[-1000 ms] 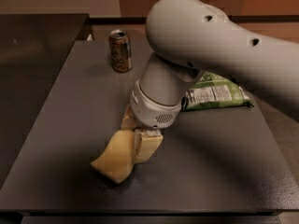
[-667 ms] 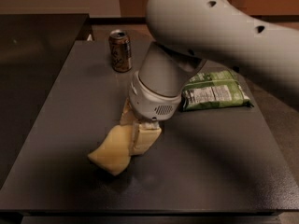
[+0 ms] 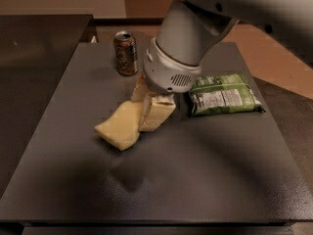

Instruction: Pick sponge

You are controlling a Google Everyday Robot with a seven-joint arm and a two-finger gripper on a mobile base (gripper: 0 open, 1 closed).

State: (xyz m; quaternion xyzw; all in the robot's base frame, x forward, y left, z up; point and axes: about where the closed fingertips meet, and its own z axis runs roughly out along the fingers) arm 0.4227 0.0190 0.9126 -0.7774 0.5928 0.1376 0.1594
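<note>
The sponge [image 3: 119,127], a pale yellow foam block, hangs tilted in the camera view, left of centre. Its dark shadow lies apart from it on the table below, so it is off the surface. My gripper [image 3: 143,115] is shut on the sponge's right end. One cream segmented finger [image 3: 158,112] shows in front of the sponge, the other [image 3: 139,90] behind it. The big grey wrist [image 3: 172,70] sits right above and hides the top of the fingers.
A brown drink can [image 3: 126,53] stands at the back of the dark grey table [image 3: 205,170], just left of the wrist. A green snack bag [image 3: 223,94] lies flat to the right of the gripper. A dark counter [image 3: 34,43] adjoins on the left.
The arm has risen and pulled back, carrying the sponge up off the table. The sponge's shadow now lies separate beneath it.
</note>
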